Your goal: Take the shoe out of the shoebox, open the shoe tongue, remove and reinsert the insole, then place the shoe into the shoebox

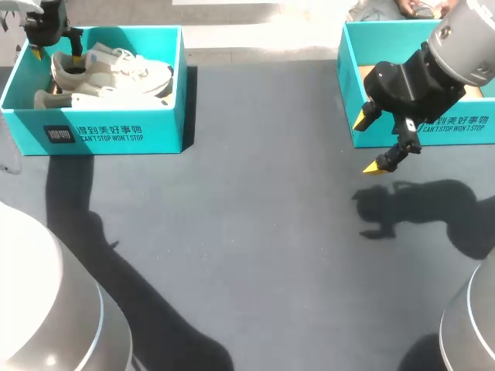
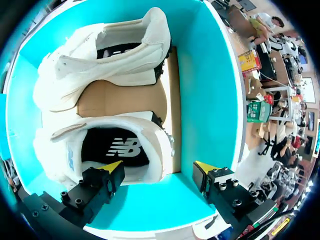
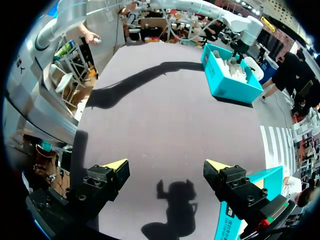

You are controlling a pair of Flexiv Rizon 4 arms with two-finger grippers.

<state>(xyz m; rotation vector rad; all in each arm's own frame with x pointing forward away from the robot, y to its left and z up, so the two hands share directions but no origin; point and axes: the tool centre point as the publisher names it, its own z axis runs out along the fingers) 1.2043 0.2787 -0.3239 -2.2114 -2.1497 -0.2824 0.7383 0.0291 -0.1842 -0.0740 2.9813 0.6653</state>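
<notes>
Two pale cream shoes lie side by side in the teal shoebox (image 1: 116,131) at the far left of the table (image 1: 255,232), and neither has been taken out. The rear shoe (image 1: 128,66) lies along the box's back wall and the front shoe (image 1: 93,97) just beside it, nearer the printed wall. From the left wrist you look straight down into the rear shoe's opening, where a black insole (image 2: 120,147) carries a white logo; a strip of the box's brown cardboard floor shows between the pair. The left gripper (image 1: 56,56) hangs over the heel end of that rear shoe with its fingers spread apart. One yellow tip is above the shoe's opening and the other above the gap between the heel and the teal wall, so it grips nothing. A second teal shoebox (image 1: 348,77) stands at the far right, showing a brown floor, though the arm covers part of it. Both boxes have a line of dark print on the front wall, and the left one also has a dark square mark. The right gripper (image 1: 370,144) hovers above the dark table just in front of that second box, fingers wide and holding nothing, its shadow on the table beneath.
</notes>
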